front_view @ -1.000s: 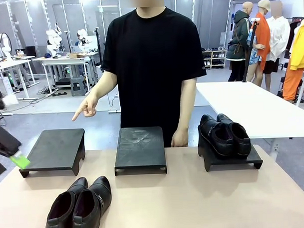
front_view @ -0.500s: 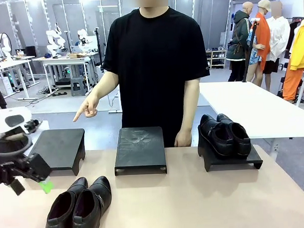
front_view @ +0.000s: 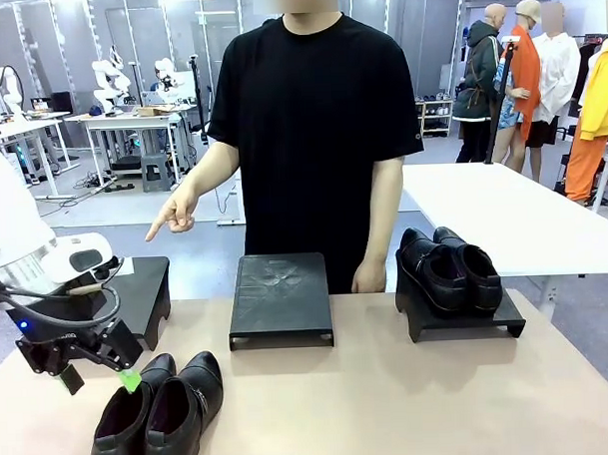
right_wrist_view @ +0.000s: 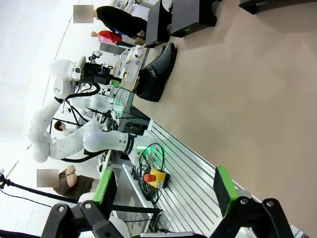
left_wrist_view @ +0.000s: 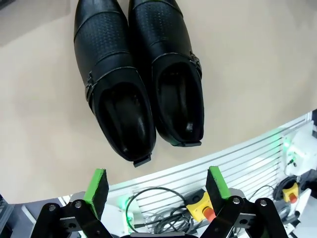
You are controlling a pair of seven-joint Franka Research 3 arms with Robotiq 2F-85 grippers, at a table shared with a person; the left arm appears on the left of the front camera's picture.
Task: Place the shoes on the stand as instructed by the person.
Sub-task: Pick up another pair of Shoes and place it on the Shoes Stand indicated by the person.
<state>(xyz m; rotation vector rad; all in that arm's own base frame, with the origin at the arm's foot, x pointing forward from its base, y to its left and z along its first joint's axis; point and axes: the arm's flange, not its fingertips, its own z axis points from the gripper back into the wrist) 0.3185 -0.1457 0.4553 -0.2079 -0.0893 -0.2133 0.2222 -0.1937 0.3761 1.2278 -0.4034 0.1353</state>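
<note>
Black and shiny, the near pair of shoes (front_view: pixel 161 412) sits side by side on the tan table (front_view: pixel 390 404), close to the robot's edge and in front of the left stand (front_view: pixel 151 288). The other pair of shoes (front_view: pixel 450 272) is up on the right stand (front_view: pixel 467 322). The middle stand (front_view: pixel 280 298) has nothing on it.

The left gripper (front_view: pixel 100 379) hangs above and behind the heels of the near pair. Its jaws are wide open and hold nothing. Both green pads are well clear of the heels.

The front view shows the person (front_view: pixel 310 117) in a black T-shirt at the far side. The pointing hand (front_view: pixel 172 217) aims a finger down toward the left stand. The other hand (front_view: pixel 366 277) hangs at the table's far edge.

The left wrist view looks down into the near pair (left_wrist_view: pixel 138 84). You can see the dark insides, the dotted tops and a strap across each shoe. The heels point at the left gripper (left_wrist_view: pixel 157 176) and the toes point away.

The right wrist view is turned sideways. The right gripper (right_wrist_view: pixel 163 178) has its jaws wide open with nothing between them, above the table's near edge. Far off, the same near pair (right_wrist_view: pixel 156 74) shows from the side, with the white left arm (right_wrist_view: pixel 64 84) bent beside it.
</note>
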